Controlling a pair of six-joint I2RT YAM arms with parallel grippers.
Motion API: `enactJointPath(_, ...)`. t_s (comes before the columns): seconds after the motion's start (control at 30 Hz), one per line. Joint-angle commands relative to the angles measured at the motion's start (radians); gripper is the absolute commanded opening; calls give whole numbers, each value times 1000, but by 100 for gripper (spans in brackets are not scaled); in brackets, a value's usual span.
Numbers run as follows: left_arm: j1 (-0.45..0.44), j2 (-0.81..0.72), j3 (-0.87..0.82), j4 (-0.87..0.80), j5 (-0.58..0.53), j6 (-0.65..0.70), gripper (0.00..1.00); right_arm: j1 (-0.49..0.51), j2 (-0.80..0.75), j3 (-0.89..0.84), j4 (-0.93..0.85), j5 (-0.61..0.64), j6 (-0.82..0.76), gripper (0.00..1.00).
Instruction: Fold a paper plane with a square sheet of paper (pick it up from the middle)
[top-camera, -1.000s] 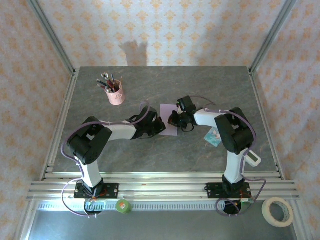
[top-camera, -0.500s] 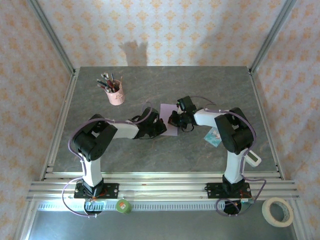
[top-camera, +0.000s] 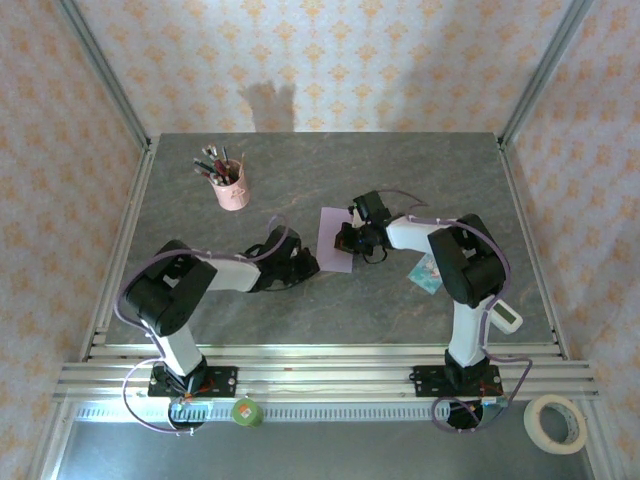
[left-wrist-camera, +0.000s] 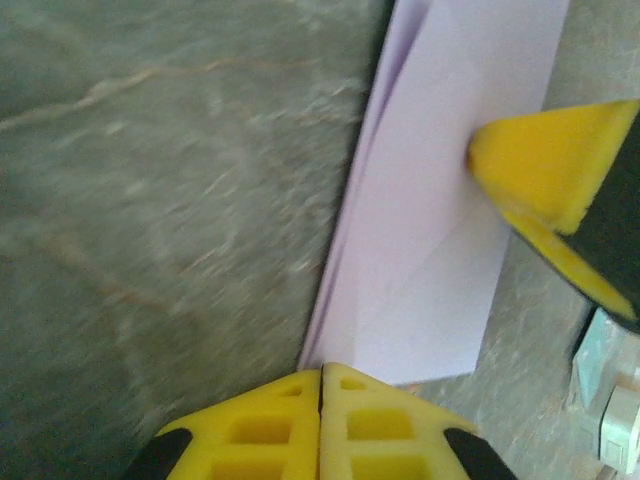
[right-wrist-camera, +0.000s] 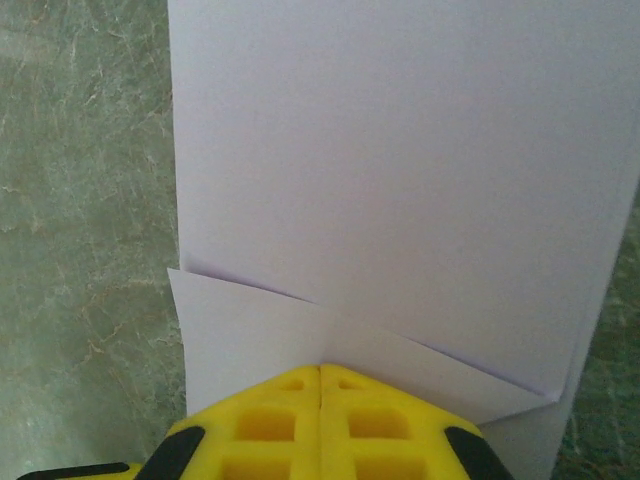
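The fingers of the right gripper are pressed together with only a seam between them, their tip down on the lilac paper. The left gripper has its fingers together too, at the paper's near corner; whether they touch it I cannot tell. From above, the grey table carries the paper at its middle, between the two grippers, with the pink pen cup well apart to the back left. The right wrist view shows layered folds, one flap lying slantwise over another. The left wrist view shows the stacked layers along one long edge, and a teal-and-white packet nearby.
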Motion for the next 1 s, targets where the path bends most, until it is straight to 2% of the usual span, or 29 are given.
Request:
enactJointPath(0.0,13,-73,-6,-73,-9,32,15,1,43,13,-124,6,-114,0)
enactJointPath(0.13,29,-128,38,-45,-20,67,25,10,6,47,-122,-64,-162,0)
enactJointPath(0.23,46,-110,59,17,2,65,29,10,-50,44,-82,-54,-118,1)
enactJointPath(0.27,50,-90,70,32,16,63,29,8,-68,40,-64,-38,-86,4)
enactJointPath(0.43,57,-2,120,94,69,43,29,-10,-124,-1,-14,63,98,13)
enactJointPath(0.63,89,77,177,124,132,8,28,-53,-198,-156,157,6,400,25)
enactJointPath(0.73,89,100,201,101,136,9,27,-54,-231,-207,204,33,448,31)
enactJointPath(0.97,93,139,217,60,83,11,20,-55,-218,-244,216,34,463,32)
